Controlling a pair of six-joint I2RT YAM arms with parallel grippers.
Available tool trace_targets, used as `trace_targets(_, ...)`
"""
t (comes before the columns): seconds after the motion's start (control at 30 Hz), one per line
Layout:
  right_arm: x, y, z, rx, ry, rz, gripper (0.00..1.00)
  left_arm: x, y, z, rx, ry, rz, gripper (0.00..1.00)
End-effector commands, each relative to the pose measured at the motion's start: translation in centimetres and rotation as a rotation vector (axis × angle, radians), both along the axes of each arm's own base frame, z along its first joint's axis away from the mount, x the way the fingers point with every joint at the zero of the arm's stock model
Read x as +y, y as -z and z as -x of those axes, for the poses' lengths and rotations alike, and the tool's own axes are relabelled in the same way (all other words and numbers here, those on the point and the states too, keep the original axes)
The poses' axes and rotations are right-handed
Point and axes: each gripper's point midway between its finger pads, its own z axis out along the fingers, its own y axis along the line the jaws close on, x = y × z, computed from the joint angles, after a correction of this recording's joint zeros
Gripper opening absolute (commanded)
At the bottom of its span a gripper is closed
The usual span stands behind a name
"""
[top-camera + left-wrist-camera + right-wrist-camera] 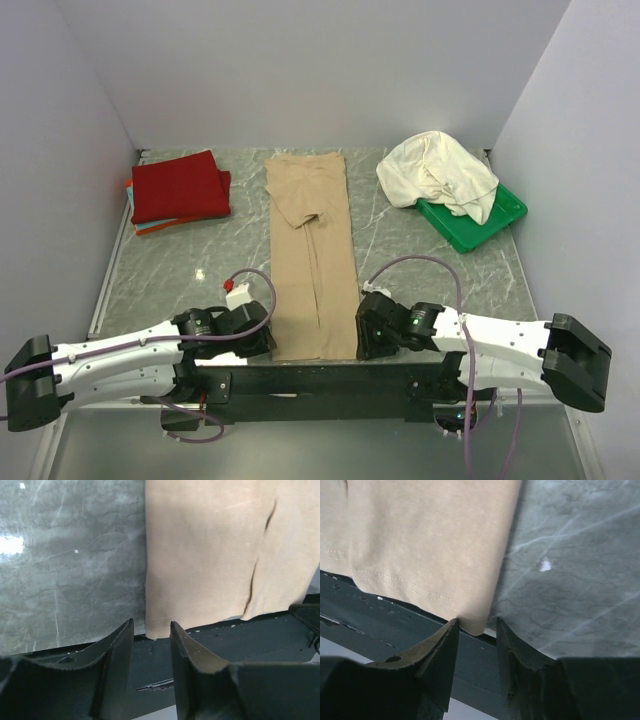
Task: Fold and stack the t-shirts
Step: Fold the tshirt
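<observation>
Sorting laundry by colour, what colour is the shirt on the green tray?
Cream-white shirt, best in the top external view.

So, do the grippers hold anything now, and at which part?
Nothing held yet: left gripper and right gripper stand open, each astride a near hem corner of the tan t-shirt.

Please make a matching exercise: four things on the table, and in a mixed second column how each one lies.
1 tan t-shirt
2 cream t-shirt
3 red t-shirt
4 green tray

A folded, far left
B long strip, middle
C under crumpled cloth, far right
D crumpled in a heap

Pairs: 1-B, 2-D, 3-A, 4-C
</observation>
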Motion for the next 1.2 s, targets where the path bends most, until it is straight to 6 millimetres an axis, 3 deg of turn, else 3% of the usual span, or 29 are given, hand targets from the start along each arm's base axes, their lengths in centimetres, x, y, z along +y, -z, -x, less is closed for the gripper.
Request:
trace_targets(0.0,0.6,0.3,0.1,0.005,0.001,-0.008,0.41,-0.4,0.3,0.3,0.021,-0.014,0.022,0.41)
trace_targets(0.27,0.5,0.9,0.3,0.012,-0.003,0.015,0.26,-0.4,1.1,0.8,0.04,-0.013,0.042,0.37)
trace_targets(0.83,0.6,1.2,0.4,0.018,-0.004,0.027,0.24,-1.1,2.4,1.4,0.074,-0.011,0.101,0.35)
trace_targets(1.17,0.5,1.1,0.4,0.015,0.0,0.032,0.2,-0.9,3.0,1.6,0.085,-0.018,0.095,0.14)
